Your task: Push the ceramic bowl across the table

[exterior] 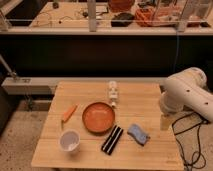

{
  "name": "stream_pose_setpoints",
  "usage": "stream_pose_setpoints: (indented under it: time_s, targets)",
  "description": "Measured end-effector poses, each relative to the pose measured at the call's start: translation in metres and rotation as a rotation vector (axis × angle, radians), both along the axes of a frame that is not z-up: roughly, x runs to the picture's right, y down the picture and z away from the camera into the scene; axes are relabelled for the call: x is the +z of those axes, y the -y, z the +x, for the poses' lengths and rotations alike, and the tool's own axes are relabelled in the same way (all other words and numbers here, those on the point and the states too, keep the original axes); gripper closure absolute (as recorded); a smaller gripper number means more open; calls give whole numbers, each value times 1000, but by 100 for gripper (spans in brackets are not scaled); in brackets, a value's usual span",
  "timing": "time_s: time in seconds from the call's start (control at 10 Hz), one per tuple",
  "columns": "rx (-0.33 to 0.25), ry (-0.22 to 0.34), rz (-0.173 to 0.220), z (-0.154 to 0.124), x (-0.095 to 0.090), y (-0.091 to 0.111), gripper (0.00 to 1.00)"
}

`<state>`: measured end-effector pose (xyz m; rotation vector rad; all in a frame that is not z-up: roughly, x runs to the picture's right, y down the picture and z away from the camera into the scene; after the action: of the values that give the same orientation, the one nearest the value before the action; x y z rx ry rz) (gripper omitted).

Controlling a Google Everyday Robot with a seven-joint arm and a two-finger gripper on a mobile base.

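Jaws wide apart and empty, the gripper (164, 122) hangs under the white arm (187, 95) at the right edge of the table (150, 156), well apart from the bowl (98, 117). The bowl sits upright near the middle of the table.

The step in hand looks like the approach. I would bring the gripper in low from the right, through the gap between the bottle (113, 93) behind the bowl and the cloth (138, 134) in front. It should meet the bowl's side wall under the rim, in line with its centre, so the bowl slides and does not spin. The bar (112, 139) lies just beside the near rim, and the stick (69, 113) lies to the bowl's left and could get swept along.

The bowl is round, shallow and glazed orange-brown with a darker rim. It is probably slick on the pale wooden planks. The cloth is blue and crumpled, the bar flat and black, the stick thin and orange, and the cup (69, 141) white and round.
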<state>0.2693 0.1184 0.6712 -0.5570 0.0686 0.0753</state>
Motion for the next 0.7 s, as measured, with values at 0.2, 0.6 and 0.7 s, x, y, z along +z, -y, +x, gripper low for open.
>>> stream_pose_setpoints:
  time_s: [0.2,0.6,0.7]
  targets:
    - [-15,8,-5,-25,2,1,20]
    - [-46,26,-11,-51,6,3,20]
    - [-66,41,-18,-72,9,2,20]
